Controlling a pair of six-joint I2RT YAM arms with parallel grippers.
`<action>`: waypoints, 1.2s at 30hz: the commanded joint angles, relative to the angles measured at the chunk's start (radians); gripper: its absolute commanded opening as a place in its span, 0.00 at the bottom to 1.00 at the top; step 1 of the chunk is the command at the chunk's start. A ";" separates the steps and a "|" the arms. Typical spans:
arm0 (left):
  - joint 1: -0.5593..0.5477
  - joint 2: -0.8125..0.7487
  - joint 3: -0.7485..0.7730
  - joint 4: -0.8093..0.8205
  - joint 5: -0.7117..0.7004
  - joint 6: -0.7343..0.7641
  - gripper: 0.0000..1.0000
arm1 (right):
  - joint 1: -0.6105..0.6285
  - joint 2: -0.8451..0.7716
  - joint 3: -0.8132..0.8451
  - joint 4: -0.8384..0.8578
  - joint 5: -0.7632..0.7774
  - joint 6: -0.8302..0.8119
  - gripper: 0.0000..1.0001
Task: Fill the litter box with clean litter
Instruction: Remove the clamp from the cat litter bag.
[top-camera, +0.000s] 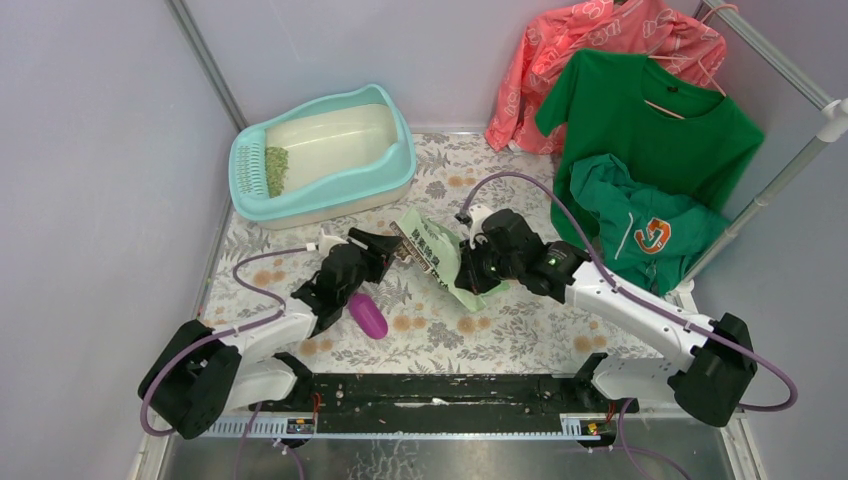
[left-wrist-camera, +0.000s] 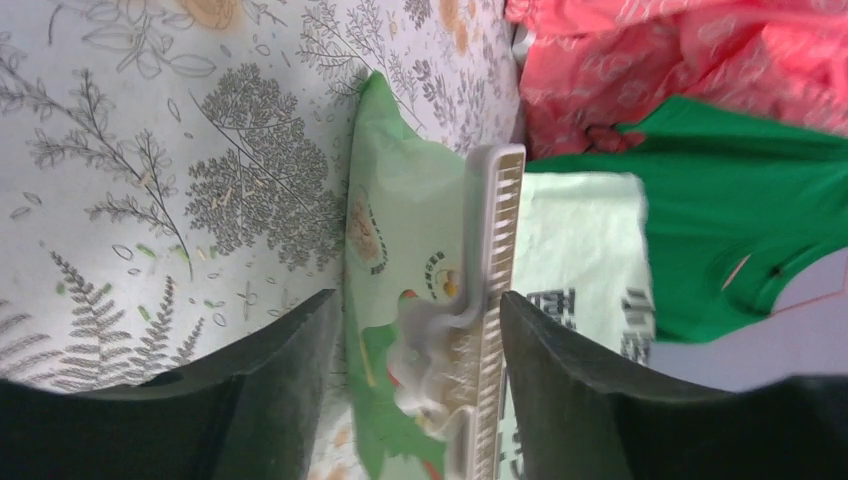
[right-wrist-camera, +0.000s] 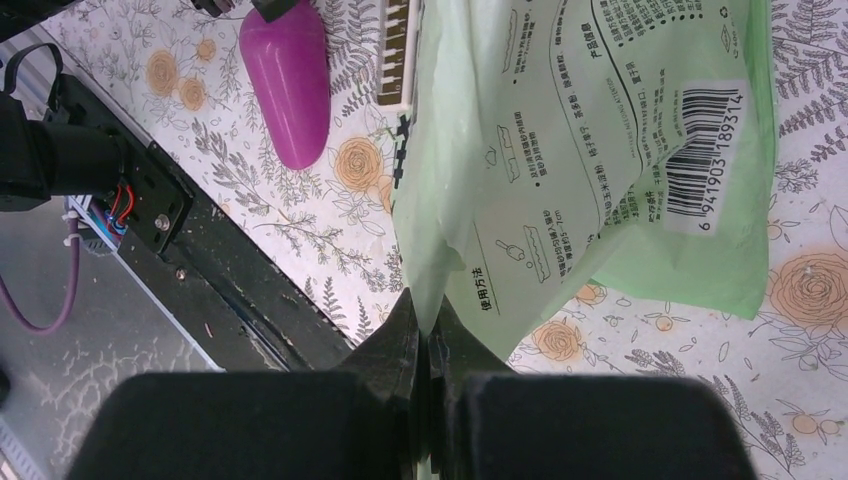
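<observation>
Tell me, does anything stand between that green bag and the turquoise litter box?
Nothing lies on the table between the bag and the litter box, but a beige clip is clamped across the bag, between the left gripper's fingers.

Light green printed bag mid-bench, barcode label on one face, pale ribbed clip across its top. Purple oval object flat on the floral bench cover, just beside the bag. Far right: coral garment, green t-shirt and green jacket hang by a white rack pole.
</observation>
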 joint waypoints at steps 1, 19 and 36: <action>0.006 -0.014 -0.002 0.099 0.039 0.014 0.75 | -0.035 -0.043 -0.001 0.038 -0.044 -0.003 0.00; 0.007 0.105 -0.043 0.402 0.076 -0.008 0.82 | -0.291 0.068 -0.061 0.193 -0.568 0.120 0.00; 0.027 0.124 -0.070 0.483 0.100 -0.041 0.60 | -0.411 0.096 -0.108 0.216 -0.672 0.108 0.00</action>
